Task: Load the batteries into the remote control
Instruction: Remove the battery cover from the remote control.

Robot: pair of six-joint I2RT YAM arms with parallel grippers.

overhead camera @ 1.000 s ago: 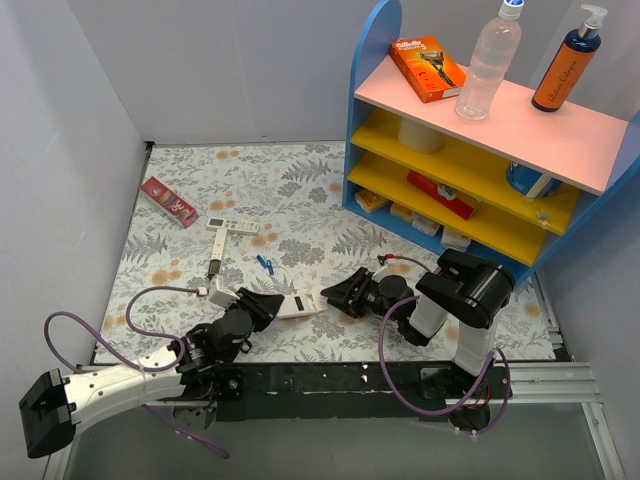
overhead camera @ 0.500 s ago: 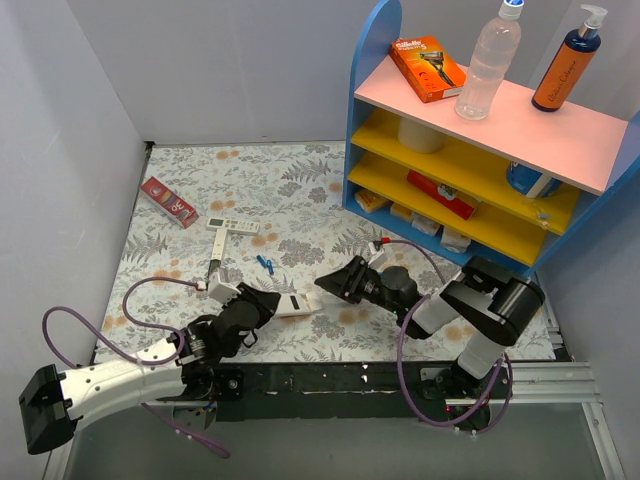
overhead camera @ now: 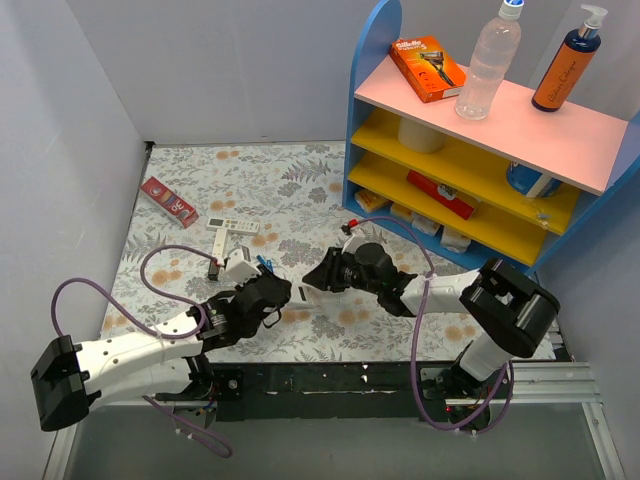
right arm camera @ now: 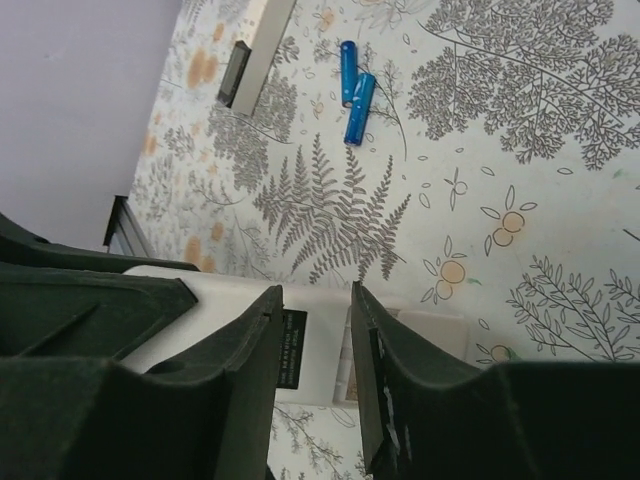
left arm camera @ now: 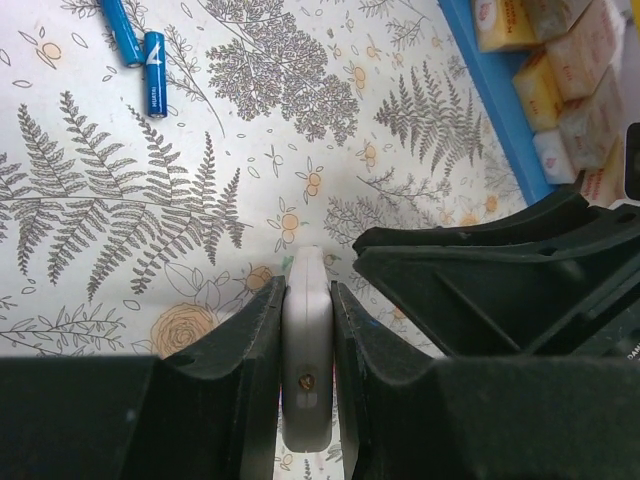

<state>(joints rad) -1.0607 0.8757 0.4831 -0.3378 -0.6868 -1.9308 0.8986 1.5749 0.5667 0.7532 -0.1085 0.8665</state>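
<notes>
My left gripper (overhead camera: 279, 294) is shut on the white remote control (overhead camera: 301, 295) and holds it edge-on; in the left wrist view (left arm camera: 306, 292) the jaws press both of its flat sides (left arm camera: 305, 370). My right gripper (overhead camera: 314, 281) is open at the remote's other end, facing the left one. In the right wrist view (right arm camera: 315, 300) its fingers stand apart over the remote's white back (right arm camera: 318, 355), which has a black label and a dark recess. Two blue batteries (overhead camera: 264, 264) lie side by side on the mat beyond both grippers, also in the wrist views (left arm camera: 140, 52) (right arm camera: 352, 90).
A thinner white remote with a crosswise piece (overhead camera: 226, 234) and a small black stick device (overhead camera: 213, 268) lie left of the batteries. A red box (overhead camera: 168, 201) lies far left. A blue, yellow and pink shelf (overhead camera: 470, 160) with bottles and packets stands at the right.
My left gripper has carried the remote up and slightly away from the table's near edge. My right gripper has reached left and forward and now meets the remote.
</notes>
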